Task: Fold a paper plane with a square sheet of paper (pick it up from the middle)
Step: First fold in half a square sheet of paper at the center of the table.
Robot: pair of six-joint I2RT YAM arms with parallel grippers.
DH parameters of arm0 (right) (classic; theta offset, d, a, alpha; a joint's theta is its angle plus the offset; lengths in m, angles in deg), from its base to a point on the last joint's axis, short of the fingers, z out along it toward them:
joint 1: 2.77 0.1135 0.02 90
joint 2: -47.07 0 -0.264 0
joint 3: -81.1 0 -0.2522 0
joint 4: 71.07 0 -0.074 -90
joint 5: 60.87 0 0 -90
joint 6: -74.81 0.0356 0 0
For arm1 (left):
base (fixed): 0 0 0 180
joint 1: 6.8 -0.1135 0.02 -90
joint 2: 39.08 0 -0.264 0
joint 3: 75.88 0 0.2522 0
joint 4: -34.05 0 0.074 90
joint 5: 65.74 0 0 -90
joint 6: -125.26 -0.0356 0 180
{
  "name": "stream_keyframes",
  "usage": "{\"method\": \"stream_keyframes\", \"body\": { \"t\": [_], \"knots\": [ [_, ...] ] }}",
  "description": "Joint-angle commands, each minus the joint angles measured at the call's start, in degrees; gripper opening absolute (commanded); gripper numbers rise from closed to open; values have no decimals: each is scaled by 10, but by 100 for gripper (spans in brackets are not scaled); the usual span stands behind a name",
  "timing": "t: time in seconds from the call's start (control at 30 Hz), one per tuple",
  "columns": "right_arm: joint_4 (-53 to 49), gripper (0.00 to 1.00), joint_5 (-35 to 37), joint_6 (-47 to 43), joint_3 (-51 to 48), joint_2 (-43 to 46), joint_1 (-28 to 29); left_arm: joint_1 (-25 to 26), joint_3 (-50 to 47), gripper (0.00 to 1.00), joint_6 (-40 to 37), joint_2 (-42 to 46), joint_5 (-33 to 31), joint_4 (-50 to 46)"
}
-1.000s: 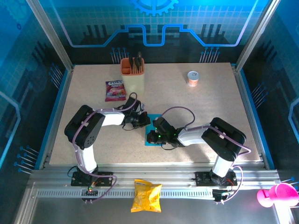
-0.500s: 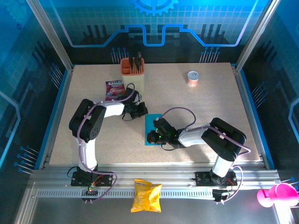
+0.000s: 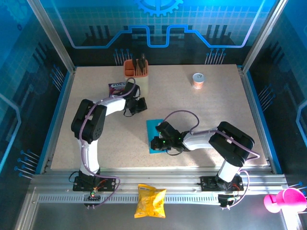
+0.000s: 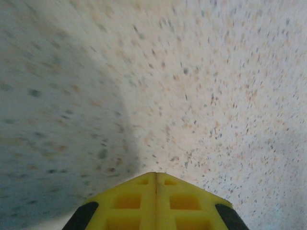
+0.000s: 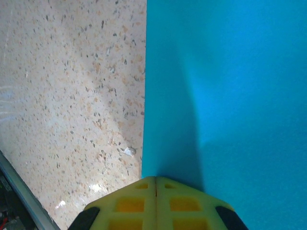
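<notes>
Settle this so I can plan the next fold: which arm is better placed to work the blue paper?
Right. The right gripper is over the square sheet of paper, at its edge; the left gripper hangs over bare table, off the sheet, nearer the holder.

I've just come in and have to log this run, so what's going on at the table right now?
Two robot arms are working on a cyan-blue sheet of paper that lies flat on the table. The right gripper is down on the sheet, closed, with its tips at the paper's left edge. The left gripper is off the sheet, also closed, above bare table near the orange holder. No plane shape is visible yet.
</notes>
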Motion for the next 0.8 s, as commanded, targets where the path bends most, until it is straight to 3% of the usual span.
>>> {"method": "stream_keyframes", "body": {
  "t": [0.0, 0.27, 0.77],
  "knots": [
    [-97, 0, -21, -49, 29, 13, -19, 0, -30, 0, -18, 77, 5, -7],
    [-109, 0, -42, -93, 86, 47, -52, 50, -142, 0, 0, 167, 40, 15],
    [-27, 0, -61, -60, 96, -34, -56, 78, -134, 0, 21, 114, 57, 35]
  ]
}}
